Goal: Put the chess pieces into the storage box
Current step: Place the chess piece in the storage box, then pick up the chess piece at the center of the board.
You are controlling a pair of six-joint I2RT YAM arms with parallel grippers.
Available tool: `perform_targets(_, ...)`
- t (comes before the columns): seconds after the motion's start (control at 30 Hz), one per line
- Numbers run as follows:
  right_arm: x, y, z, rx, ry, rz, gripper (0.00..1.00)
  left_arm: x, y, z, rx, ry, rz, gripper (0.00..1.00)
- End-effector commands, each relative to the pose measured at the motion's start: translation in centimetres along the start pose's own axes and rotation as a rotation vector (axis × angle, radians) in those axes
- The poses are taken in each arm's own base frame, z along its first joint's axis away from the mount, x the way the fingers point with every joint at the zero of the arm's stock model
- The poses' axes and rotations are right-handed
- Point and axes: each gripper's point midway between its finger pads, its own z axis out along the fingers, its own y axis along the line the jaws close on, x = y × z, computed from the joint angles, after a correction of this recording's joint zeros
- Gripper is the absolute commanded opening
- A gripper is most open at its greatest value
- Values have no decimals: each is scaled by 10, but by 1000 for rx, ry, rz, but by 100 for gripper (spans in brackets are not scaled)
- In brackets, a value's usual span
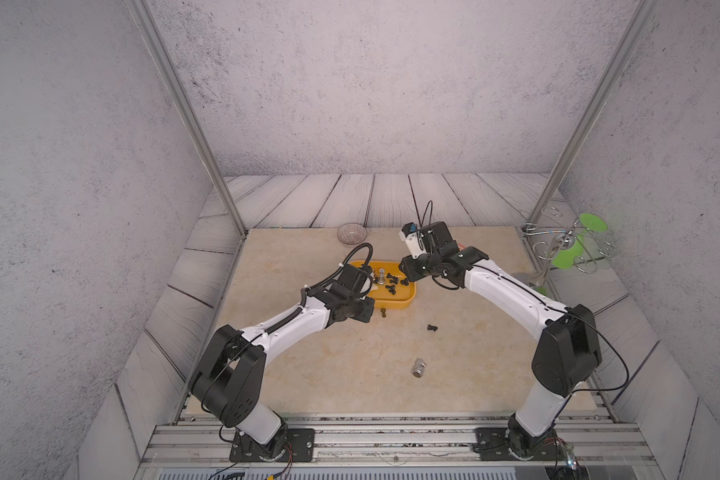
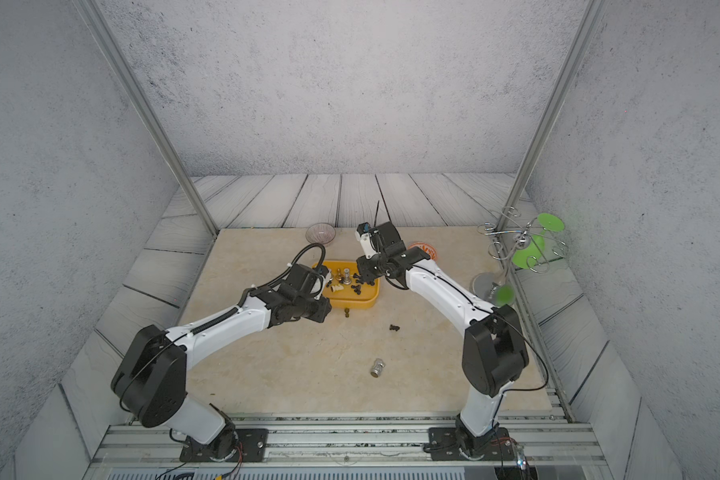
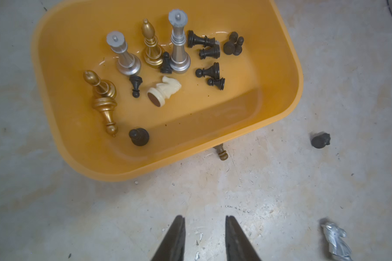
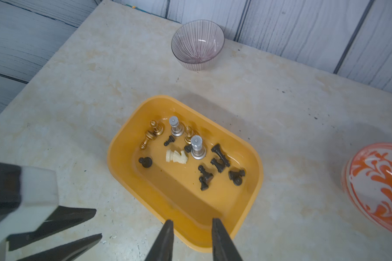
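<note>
A pale stone tabletop (image 1: pixel 350 365) fills the lower middle of both top views. Two white-and-black arms reach in from the bottom edge, the left arm (image 1: pixel 292 320) and the right arm (image 1: pixel 512 291), and their wrists meet at the centre of the frame. A wire rack (image 1: pixel 566 245) with green discs stands at the right edge. The yellow box (image 1: pixel 395 304) sits on the tabletop dead centre, between the two wrists. A patterned bowl (image 2: pixel 422 250) peeks out behind the right wrist, and a glass bowl (image 1: pixel 352 233) sits just above the box in the frame, at the tabletop's far edge.

The left fingers (image 3: pixel 174 239) are parted with nothing between them, over bare tabletop just short of the box. The right fingers (image 4: pixel 164 239) are parted too, empty, above the box's rim.

Most pieces are in the box: two silver ones (image 3: pixel 179 43) upright, a gold bishop (image 3: pixel 151 43) upright, another gold piece (image 3: pixel 105 113) lying down, a cream knight (image 3: pixel 164 90) on its side, and small black ones (image 3: pixel 209 71) mostly toppled.

Three lie outside: a silver knight (image 1: pixel 419 368) well below the box in the frame, a black piece (image 1: pixel 432 328) between it and the box, and a gold pawn (image 1: pixel 383 311) right against the box's near wall.
</note>
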Motion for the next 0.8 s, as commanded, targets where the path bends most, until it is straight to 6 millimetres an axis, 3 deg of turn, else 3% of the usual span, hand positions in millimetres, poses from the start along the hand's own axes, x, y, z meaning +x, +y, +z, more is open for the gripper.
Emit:
perform_targets(0.0,16,-21,-13,45,-5,75,31,-8,3,13,-85,-86,29,34)
perform_targets(0.13,36,-40,-20,77,-1,119,31,-6,-9,23,-116,-171,121,34)
perform_targets(0.3,55,-61,-25,116,9,167,31,5,-9,41,-119,-149,105,34)
perform_targets(0.77,75,-93,-42,179,-34,205,32,2,-12,65,-129,-120,101,34)
